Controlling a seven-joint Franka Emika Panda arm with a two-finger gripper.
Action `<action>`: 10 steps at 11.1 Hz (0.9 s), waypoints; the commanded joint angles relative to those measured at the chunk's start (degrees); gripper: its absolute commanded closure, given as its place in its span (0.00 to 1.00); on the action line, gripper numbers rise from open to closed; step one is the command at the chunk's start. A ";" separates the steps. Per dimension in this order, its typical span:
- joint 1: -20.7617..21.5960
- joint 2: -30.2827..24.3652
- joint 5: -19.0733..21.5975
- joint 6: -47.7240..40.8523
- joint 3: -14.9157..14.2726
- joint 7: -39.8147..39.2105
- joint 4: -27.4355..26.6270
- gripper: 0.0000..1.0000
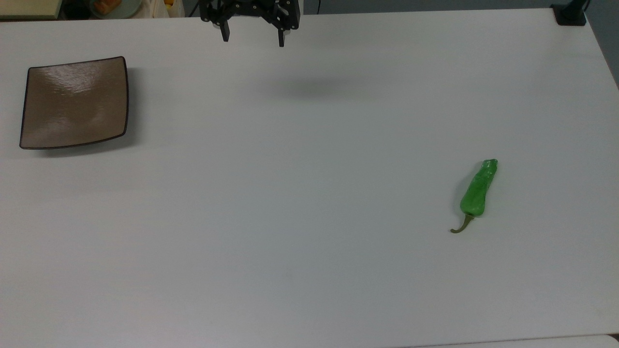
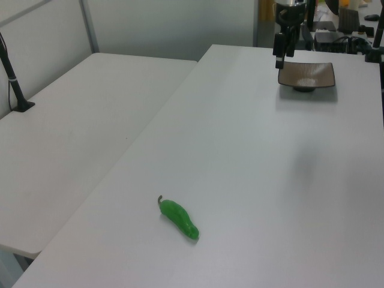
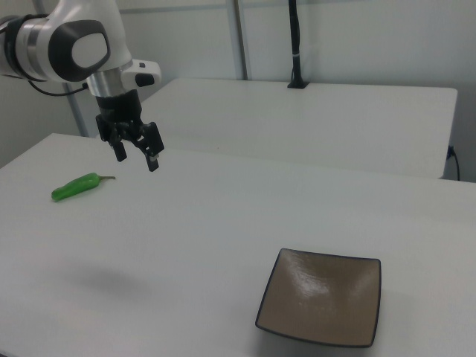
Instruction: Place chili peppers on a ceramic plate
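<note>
— White table (image 1: 309,251) everywhere you look, and hardly anything on it. Where does the job stand?

— Right at the start, I'd say. That big white arm (image 3: 71,48) hangs high over the table, clear of everything.

— And the ceramic plate (image 1: 75,103)?

— Bare, off at the top view's left. Well apart from it, at the top view's right, lies the chili pepper (image 1: 478,191), flat on the table, stem toward the near edge.

— The gripper (image 1: 253,39)?

— Fingers spread wide, holding nothing. Next, I reckon, it must travel over to the pepper, line up across its body, and come down.
</note>
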 commanded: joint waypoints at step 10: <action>0.06 -0.05 -1.04 0.24 -0.23 -1.19 -0.57 0.00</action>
